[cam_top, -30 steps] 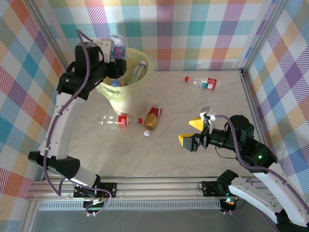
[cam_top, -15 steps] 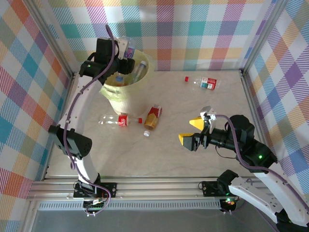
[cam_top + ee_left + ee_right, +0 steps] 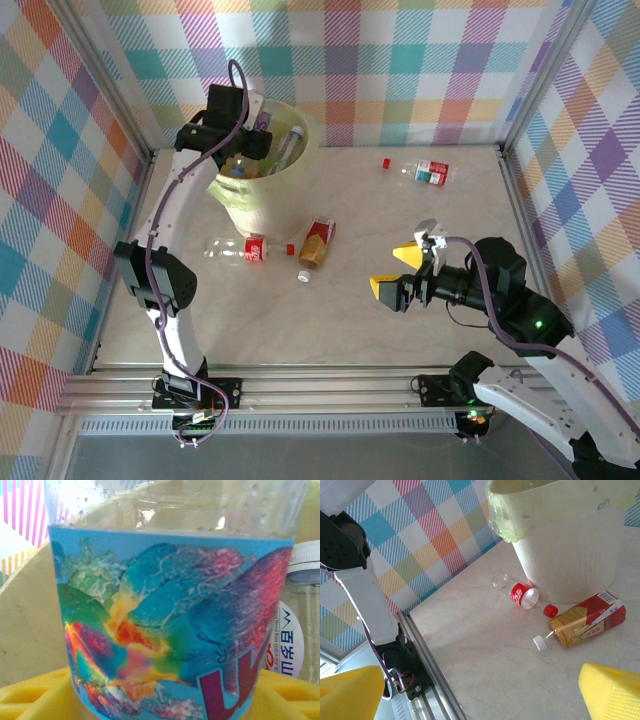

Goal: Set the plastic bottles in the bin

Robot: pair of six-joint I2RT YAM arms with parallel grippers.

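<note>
Our left end effector [image 3: 250, 140] hangs over the large round pale-yellow plastic bin [image 3: 243, 205]. A clear plastic bottle with a blue multicoloured label [image 3: 170, 620] sits between its yellow fingers [image 3: 30, 697]; we cannot tell whether they grip it. Our right end effector [image 3: 397, 272] hovers above the desk [image 3: 400, 220], jaws wide apart and empty. Beside the bin lie a clear red-labelled bottle [image 3: 245, 247] and an orange-brown red-labelled bottle [image 3: 318, 240]. Another clear bottle [image 3: 428, 172] lies well apart, near the far wall.

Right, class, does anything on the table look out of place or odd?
No, the caps are on their bottles: a red cap on the clear red-labelled bottle at the far side, and a white cap on the orange-brown bottle near the bin.
</note>
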